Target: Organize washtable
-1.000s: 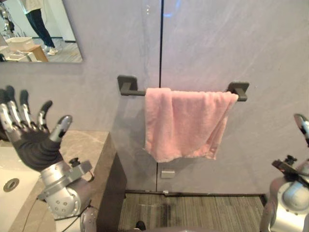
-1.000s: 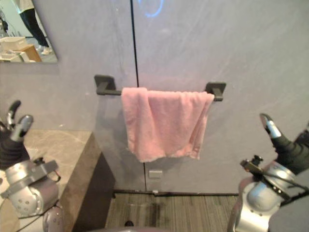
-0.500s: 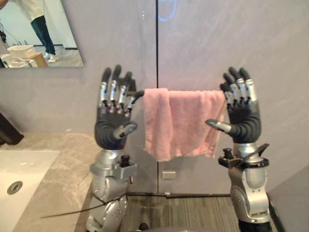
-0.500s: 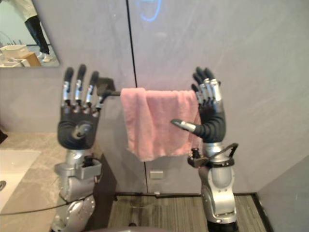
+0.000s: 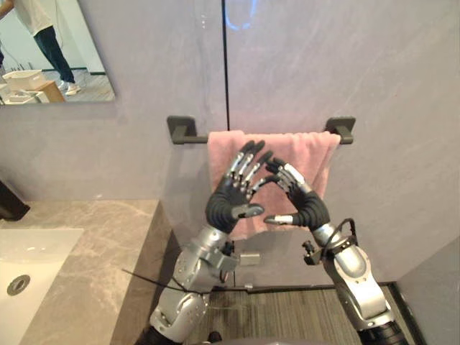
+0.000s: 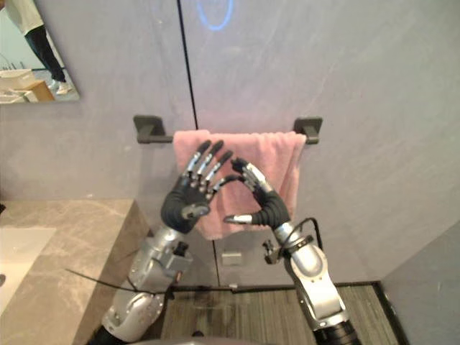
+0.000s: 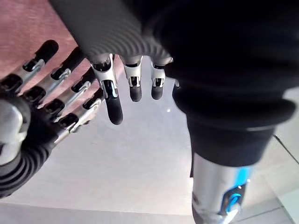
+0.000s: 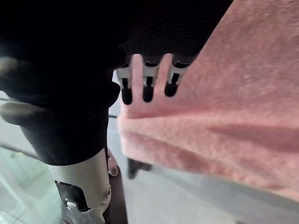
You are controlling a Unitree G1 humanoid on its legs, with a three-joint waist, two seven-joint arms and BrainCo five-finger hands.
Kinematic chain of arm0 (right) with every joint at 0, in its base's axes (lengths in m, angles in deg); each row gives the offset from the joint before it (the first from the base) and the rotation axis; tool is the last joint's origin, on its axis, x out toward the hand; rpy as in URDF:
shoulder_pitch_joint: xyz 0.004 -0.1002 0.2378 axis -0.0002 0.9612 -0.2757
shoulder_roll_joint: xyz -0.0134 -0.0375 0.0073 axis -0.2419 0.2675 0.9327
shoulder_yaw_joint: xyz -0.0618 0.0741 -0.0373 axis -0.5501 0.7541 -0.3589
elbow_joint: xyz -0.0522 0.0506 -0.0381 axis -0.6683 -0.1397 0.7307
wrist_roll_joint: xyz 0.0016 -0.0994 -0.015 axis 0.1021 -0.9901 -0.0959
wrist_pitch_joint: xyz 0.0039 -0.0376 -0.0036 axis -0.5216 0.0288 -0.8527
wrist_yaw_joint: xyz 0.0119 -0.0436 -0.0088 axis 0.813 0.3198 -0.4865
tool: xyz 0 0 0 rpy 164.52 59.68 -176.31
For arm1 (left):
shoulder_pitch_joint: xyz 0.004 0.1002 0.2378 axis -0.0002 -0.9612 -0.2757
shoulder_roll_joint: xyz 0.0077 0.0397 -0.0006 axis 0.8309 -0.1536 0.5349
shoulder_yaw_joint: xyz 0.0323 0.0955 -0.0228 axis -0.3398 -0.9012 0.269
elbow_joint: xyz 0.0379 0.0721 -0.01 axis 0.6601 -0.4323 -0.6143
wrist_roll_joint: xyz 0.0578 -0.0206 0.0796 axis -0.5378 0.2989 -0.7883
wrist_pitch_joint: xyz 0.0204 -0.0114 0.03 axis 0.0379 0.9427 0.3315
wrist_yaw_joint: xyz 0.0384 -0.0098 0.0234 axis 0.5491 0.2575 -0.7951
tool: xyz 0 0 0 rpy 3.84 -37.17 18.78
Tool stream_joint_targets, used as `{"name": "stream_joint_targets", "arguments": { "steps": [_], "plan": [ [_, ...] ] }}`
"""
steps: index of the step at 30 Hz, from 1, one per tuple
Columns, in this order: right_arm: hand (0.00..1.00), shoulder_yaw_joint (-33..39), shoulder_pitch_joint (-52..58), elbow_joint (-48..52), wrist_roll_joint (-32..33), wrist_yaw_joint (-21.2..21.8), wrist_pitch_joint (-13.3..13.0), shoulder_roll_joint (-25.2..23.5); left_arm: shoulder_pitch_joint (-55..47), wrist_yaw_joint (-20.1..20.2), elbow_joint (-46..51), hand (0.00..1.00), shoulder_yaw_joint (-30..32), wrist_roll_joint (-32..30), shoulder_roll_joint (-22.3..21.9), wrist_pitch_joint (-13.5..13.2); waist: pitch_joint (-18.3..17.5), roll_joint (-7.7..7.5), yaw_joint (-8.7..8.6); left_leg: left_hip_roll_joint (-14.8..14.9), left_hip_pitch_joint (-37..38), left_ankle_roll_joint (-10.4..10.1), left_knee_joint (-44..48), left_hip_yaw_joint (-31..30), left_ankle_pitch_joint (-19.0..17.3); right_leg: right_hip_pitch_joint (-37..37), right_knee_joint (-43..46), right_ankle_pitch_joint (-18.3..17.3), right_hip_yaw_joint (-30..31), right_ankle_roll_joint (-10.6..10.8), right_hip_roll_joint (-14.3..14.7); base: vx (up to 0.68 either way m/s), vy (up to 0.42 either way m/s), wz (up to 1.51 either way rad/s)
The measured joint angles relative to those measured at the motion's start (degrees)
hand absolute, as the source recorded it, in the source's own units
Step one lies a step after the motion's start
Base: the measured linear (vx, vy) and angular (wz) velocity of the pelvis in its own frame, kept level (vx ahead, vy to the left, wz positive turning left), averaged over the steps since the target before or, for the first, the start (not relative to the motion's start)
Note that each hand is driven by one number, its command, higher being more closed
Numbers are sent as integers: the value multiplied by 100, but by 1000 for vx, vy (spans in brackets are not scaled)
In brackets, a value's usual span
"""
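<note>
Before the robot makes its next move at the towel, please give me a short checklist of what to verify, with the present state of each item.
1. The pink towel hangs over the towel bar: ok.
2. The left hand is open, fingers straight: ok.
3. The right hand is open, fingers straight: ok.
4. A hand grips the towel: not ok, neither is closed on it.
5. Fingertips touch the towel: cannot tell.
6. The hands are apart from each other: cannot tell, their fingertips are very near.
</note>
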Motion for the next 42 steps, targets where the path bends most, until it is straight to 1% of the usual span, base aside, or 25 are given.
{"name": "stream_joint_targets", "arguments": {
  "steps": [2, 8, 11, 14, 16, 18, 21, 23, 27, 29, 30, 35, 37, 42],
  "plan": [
    [0, -73, 0, -292, -132, 4, 36, 41, 13, 4, -186, 0, -64, -2, 22, 19, 10, 17, -5, 0, -8, 0, 0, 25, 0, -23, 2, 2, 34, -3, -1, -7, 7, -7],
    [0, -78, -26, -795, -553, -77, 50, 63, 216, -10, -675, 0, -64, -69, 27, 68, 83, -2, -1, 2, -45, 0, 0, 25, 0, -58, -1, 4, 36, -6, 0, 0, 0, 0],
    [0, -48, -44, -1177, -795, -284, 57, 19, 221, -53, -922, 0, -59, -199, 23, 132, 97, 11, -4, 5, -166, 2, 0, 26, 2, -178, -4, 8, 39, -8, 3, 0, 0, 0],
    [0, -26, -91, -1507, -1005, -523, 170, -158, 304, -168, -1360, 0, -51, -412, 24, 160, 98, 11, -16, 51, -274, 1, 0, 24, 0, -262, -49, 14, 41, -10, 8, 44, -23, 0],
    [0, 14, -207, -1687, -1099, -613, 177, -279, 427, -199, -1606, 0, -40, -446, 24, 181, 98, 10, -27, 55, -297, 2, 0, 24, -1, -262, -105, 32, 43, 10, 12, 56, -27, -1],
    [0, 105, -299, -1748, -1195, -712, 176, -387, 559, -293, -1785, 0, -24, -609, 21, 188, 98, 10, -33, 70, -342, 29, 0, 26, 18, -297, -140, 54, 50, 28, 26, 44, -30, -4],
    [0, 279, -489, -2027, -1210, -875, 178, -499, 717, -398, -2061, 0, 54, -738, 12, 193, 95, 6, -36, 104, -399, 31, 1, 38, 22, -332, -216, 124, 64, 55, 65, 44, -39, -4],
    [0, 436, -531, -2161, -1264, -1003, 214, -544, 727, -448, -2274, 0, 141, -861, -5, 217, 92, 1, -77, 117, -408, 39, 2, 39, 30, -335, -243, 137, 78, 50, 88, 46, -32, -3],
    [0, 638, -626, -2338, -1365, -1108, 280, -591, 806, -558, -2652, 0, 331, -871, -65, 231, 92, 1, -120, 153, -410, 34, 2, 39, 34, -334, -262, 140, 84, 46, 119, 12, -15, -1],
    [0, 805, -626, -2351, -1381, -1219, 287, -620, 880, -599, -2736, 0, 401, -872, -93, 233, 92, 1, -123, 181, -421, 22, 1, 40, 43, -334, -285, 158, 84, 19, 143, -8, -16, -1],
    [0, 998, -658, -2478, -1381, -1310, 288, -699, 917, -648, -2853, 0, 533, -872, -106, 232, 89, -4, -136, 209, -422, 3, 0, 38, 56, -335, -288, 166, 87, 7, 170, 0, 0, 0],
    [0, 1380, -654, -2604, -1379, -1479, 387, -747, 915, -657, -2948, 0, 756, -930, -106, 233, 89, -5, -136, 278, -427, -31, -1, 28, 79, -337, -299, 187, 84, -23, 217, -14, -4, -1],
    [0, 1655, -643, -2604, -1378, -1546, 389, -795, 885, -654, -3076, 0, 898, -1031, -109, 238, 90, -7, -142, 298, -432, -34, -1, 17, 78, -337, -304, 188, 80, -26, 221, -35, -2, 0],
    [0, 2083, -518, -2603, -1378, -1655, 390, -861, 697, -636, -3073, 0, 1136, -1039, -114, 238, 87, -34, -140, 292, -443, -49, 0, 8, 67, -336, -318, 199, 74, -11, 215, 0, 0, 0]
  ]
}}
